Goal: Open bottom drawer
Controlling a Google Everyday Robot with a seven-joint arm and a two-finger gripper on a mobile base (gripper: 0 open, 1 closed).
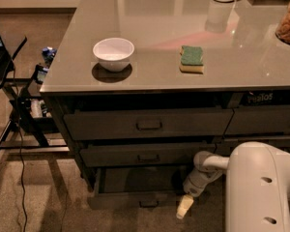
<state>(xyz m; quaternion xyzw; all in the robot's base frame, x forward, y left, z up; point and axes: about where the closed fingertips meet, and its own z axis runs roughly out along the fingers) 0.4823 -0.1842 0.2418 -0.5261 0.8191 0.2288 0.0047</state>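
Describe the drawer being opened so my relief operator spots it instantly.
Find the grey counter with the white bowl; below it is a stack of three wide dark drawers. The bottom drawer is the lowest, by the floor, with the pincer at its right end. Unlike the two taller fronts above, it juts out, showing a dark inside.

Open bottom drawer (135, 198) juts out; hand (184, 207) beside its right front corner.

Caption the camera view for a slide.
Bottom drawer stands open beneath the grey counter; the gripper hangs beside its right front corner.
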